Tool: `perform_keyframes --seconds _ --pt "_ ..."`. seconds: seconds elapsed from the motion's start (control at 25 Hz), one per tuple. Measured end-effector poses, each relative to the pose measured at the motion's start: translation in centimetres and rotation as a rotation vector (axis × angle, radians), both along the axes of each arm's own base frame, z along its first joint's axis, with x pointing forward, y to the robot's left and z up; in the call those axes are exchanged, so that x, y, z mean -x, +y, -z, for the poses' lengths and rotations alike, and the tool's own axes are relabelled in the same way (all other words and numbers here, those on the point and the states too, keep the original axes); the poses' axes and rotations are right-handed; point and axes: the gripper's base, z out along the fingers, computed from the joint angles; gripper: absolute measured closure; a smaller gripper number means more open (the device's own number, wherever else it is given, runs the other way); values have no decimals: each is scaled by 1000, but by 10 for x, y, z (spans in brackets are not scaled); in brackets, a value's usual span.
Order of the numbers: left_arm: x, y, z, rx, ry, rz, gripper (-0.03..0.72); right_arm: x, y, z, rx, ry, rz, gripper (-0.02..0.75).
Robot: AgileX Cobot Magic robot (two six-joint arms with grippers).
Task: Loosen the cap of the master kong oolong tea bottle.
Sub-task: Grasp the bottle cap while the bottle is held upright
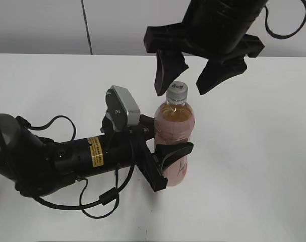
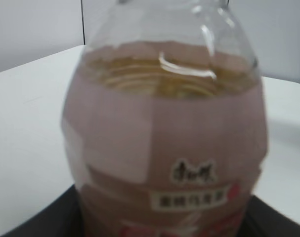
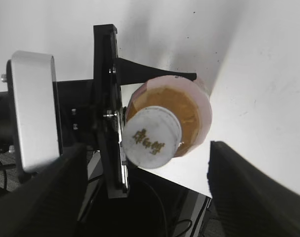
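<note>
The master kong oolong tea bottle (image 1: 175, 138) stands upright on the white table, amber tea inside and a pink label around it. My left gripper (image 1: 165, 154) is shut on the bottle's lower body; the bottle fills the left wrist view (image 2: 164, 143). The white cap (image 1: 177, 92) sits on the bottle's neck. My right gripper (image 1: 185, 78) hangs open just above the cap, one finger on each side, not touching it. From above, in the right wrist view, the cap (image 3: 150, 137) shows its printed top over the bottle's shoulder (image 3: 189, 106), between the open fingers (image 3: 147, 192).
The white table (image 1: 253, 151) spreads around the bottle. The left arm's body and cables (image 1: 57, 161) lie along the table's left side. A pale wall rises behind the table.
</note>
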Motion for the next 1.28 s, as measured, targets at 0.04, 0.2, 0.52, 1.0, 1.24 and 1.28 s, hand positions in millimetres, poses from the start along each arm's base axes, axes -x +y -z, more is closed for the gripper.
perform_keyframes --seconds 0.04,0.2,0.52,1.0,1.24,1.28 --pt "0 0 0 0 0 0 306 -1 1 2 1 7 6 170" --pt "0 0 0 1 0 0 306 -4 3 6 -8 6 16 182" --pt "0 0 0 1 0 0 306 -7 6 11 -10 9 26 370" --pt "0 0 0 0 0 0 306 -9 6 13 73 -139 -416 456" --pt "1 0 0 -3 -10 9 306 -8 5 14 185 -384 -1179 458" --pt "1 0 0 -3 -10 10 306 -8 5 14 197 -412 -1263 458"
